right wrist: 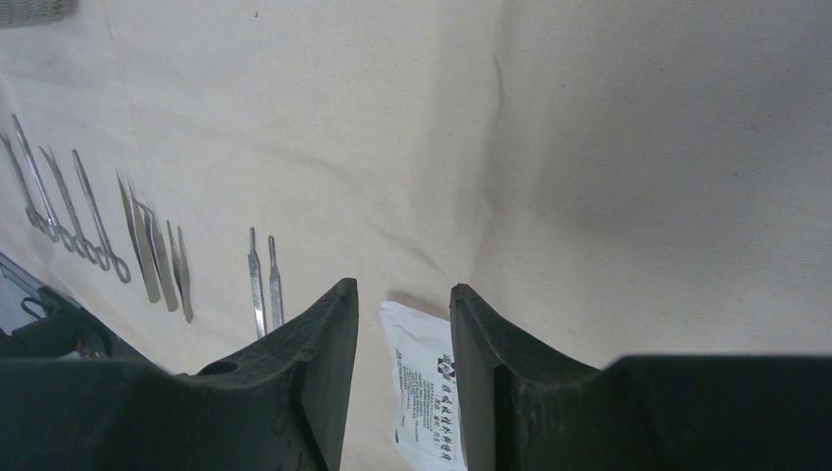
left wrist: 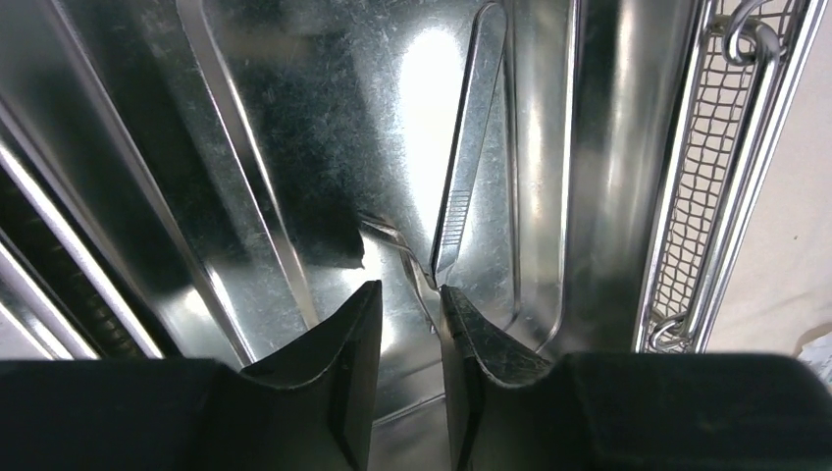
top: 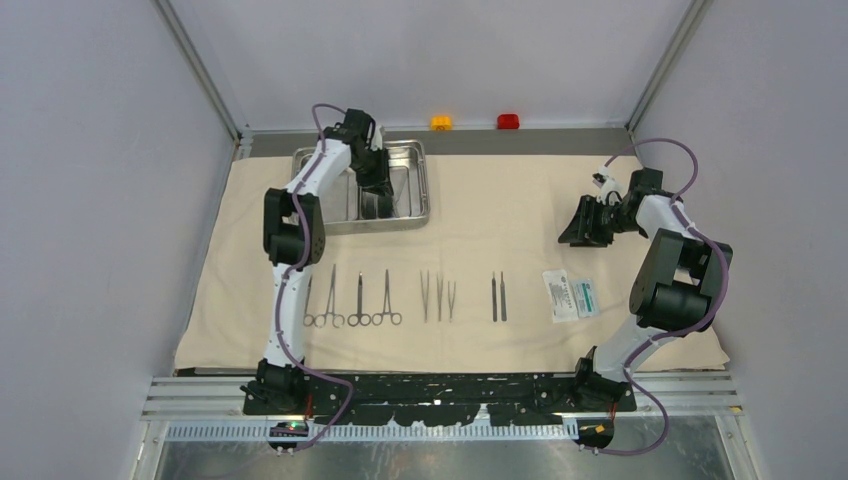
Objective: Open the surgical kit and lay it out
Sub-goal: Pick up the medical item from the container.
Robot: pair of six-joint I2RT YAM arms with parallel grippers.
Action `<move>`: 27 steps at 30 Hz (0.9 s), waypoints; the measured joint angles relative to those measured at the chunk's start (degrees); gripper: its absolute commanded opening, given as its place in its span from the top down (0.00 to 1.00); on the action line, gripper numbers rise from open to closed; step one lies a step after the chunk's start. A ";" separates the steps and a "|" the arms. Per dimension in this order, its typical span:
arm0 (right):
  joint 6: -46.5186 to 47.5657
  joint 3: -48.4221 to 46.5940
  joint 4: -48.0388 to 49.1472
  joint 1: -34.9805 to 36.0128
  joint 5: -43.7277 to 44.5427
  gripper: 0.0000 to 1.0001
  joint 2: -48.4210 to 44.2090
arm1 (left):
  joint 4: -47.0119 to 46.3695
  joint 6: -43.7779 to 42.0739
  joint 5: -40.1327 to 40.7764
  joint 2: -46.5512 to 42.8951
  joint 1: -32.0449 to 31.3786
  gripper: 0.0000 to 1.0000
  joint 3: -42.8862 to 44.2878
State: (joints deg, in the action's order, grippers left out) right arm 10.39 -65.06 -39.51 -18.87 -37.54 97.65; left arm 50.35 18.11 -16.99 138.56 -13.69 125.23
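Left tool [left wrist: 410, 292], part-open and empty, at tip of tweezers [left wrist: 471, 147] in tray [left wrist: 265, 118]; thin, slick, stiff steel, likely best pinched mid-shank.

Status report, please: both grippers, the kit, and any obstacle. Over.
Left gripper open, low in the tray, at tip of tweezers. Right gripper open, empty, near the packet. No obstacle seen.

Overhead wide; wrists close on tray [left wrist: 245, 147], cloth [right wrist: 638, 147].

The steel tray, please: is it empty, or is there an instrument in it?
Not empty. The left wrist view shows a slim ribbed-grip instrument lying on the tray floor, just ahead of the left gripper.
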 measured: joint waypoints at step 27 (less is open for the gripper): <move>0.00 0.00 0.00 0.00 0.22 0.55 0.00 | -2.38 2.60 -3.13 2.60 0.09 0.97 0.33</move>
State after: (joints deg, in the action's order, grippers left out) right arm 10.39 -65.06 -39.51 -18.87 -37.32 97.65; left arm 47.97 20.71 -20.12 141.16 -13.61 125.56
